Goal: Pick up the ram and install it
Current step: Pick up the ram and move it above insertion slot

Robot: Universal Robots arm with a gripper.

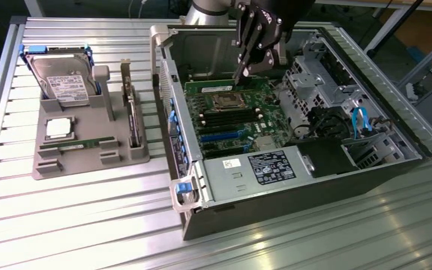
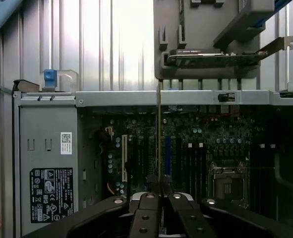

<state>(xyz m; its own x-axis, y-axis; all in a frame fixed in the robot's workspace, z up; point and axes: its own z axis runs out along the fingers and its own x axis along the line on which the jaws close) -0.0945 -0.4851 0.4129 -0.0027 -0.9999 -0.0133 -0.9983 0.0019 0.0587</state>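
My gripper [image 1: 240, 76] reaches down into the open computer case [image 1: 381, 174], shut on the ram [image 1: 210, 87], a thin green stick. From the fingers the stick runs toward the exterior view's left, over the far end of the motherboard [image 1: 235, 132], just beyond the processor socket [image 1: 226, 101]. In the wrist view the ram [image 2: 158, 129] shows edge-on as a thin line coming out of the gripper [image 2: 159, 186] across the board [image 2: 196, 148]. Whether it touches the board I cannot tell. Dark memory slots [image 1: 227, 118] lie beside the socket.
A grey holder tray [image 1: 88, 163] on the exterior view's left carries a hard drive [image 1: 62, 79], a square silver processor [image 1: 58, 128], another green stick [image 1: 70, 145] and an upright expansion card [image 1: 131, 112]. Case walls, a drive cage [image 1: 306, 79] and cables [image 1: 359, 121] surround the board.
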